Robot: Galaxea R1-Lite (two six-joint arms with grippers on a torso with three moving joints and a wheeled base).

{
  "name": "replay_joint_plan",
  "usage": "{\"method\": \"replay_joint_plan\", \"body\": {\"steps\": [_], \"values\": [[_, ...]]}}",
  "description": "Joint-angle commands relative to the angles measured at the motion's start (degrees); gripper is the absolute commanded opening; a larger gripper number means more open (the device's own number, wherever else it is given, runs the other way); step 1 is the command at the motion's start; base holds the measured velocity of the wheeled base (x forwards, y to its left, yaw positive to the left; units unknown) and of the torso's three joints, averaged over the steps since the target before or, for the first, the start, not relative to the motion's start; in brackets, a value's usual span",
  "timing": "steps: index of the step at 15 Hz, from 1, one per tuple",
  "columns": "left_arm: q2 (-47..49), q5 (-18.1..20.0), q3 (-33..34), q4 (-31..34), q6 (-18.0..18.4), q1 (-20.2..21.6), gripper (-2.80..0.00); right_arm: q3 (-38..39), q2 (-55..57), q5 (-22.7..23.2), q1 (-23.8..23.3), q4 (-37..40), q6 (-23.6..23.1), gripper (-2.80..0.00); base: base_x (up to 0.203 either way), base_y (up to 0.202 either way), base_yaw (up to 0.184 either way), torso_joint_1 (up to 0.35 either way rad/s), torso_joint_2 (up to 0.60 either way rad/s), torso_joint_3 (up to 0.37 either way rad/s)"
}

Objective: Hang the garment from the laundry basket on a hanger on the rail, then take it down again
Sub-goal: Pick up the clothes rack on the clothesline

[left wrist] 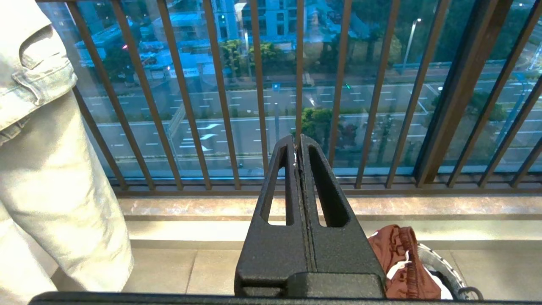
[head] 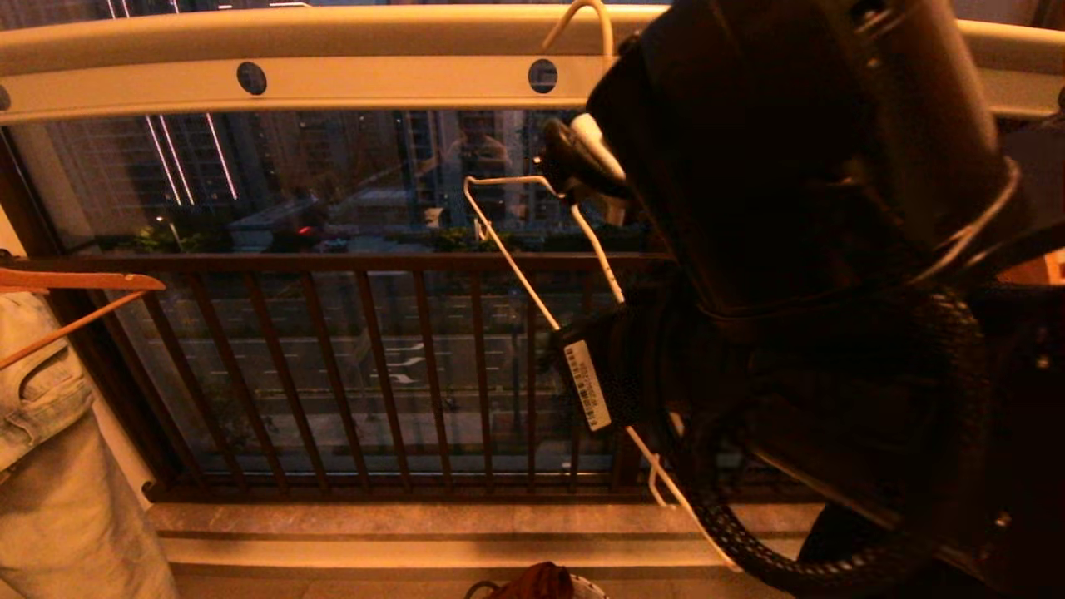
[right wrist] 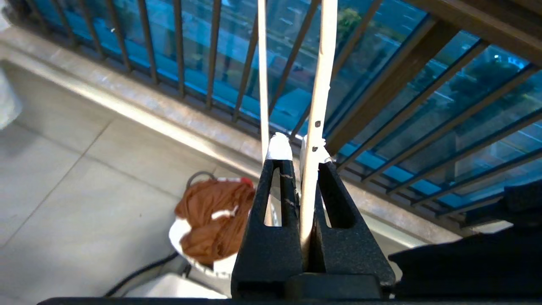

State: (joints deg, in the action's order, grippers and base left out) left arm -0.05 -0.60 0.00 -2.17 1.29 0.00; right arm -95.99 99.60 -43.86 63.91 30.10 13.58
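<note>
1. We face a glazed balcony with a dark barred railing (head: 366,366), street beyond.
2. The rust-brown shorts (right wrist: 211,220) lie bunched in the laundry basket (left wrist: 440,267) on the tiled floor (right wrist: 63,178).
3. The white wire hanger (head: 507,249) is hooked over the cream rail (head: 333,83).
4. Our right gripper (right wrist: 296,152) has its fingers clenched on a hanger wire.
5. Our left gripper (left wrist: 298,142) hangs low, fingers pressed together, holding nothing.
6. Light denim jeans (head: 50,449) hang at left.

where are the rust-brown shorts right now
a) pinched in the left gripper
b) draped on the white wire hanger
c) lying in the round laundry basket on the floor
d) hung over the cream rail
c: the shorts lie bunched in the laundry basket on the floor, while the right gripper clamps only the bare wire hanger.
</note>
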Motion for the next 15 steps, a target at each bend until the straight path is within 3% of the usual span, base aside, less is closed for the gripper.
{"method": "replay_joint_plan", "body": {"steps": [1,4,8,12,15], "values": [[0.0,0.0,0.6,0.0,0.0,0.0,-2.8,2.8,-3.9,0.6,0.3,0.1,0.1,-2.8,0.0,0.0,0.0,0.0,0.0,0.0],[0.0,0.0,0.6,0.0,0.0,0.0,-2.8,10.1,-11.4,9.9,0.2,0.1,0.1,-2.8,0.0,0.0,0.0,0.0,0.0,0.0],[0.0,0.0,0.6,0.0,0.0,0.0,-2.8,19.3,-18.9,17.0,-1.0,-0.3,-2.5,-2.8,0.0,0.0,0.0,0.0,0.0,0.0],[0.0,0.0,0.6,0.0,0.0,0.0,-2.8,24.0,-22.6,29.7,-7.9,-1.7,-3.7,-2.8,0.0,0.0,0.0,0.0,0.0,0.0],[0.0,0.0,0.6,0.0,0.0,0.0,-2.8,29.7,-24.3,36.2,-10.9,-4.0,-4.2,-2.8,0.0,0.0,0.0,0.0,0.0,0.0]]}}
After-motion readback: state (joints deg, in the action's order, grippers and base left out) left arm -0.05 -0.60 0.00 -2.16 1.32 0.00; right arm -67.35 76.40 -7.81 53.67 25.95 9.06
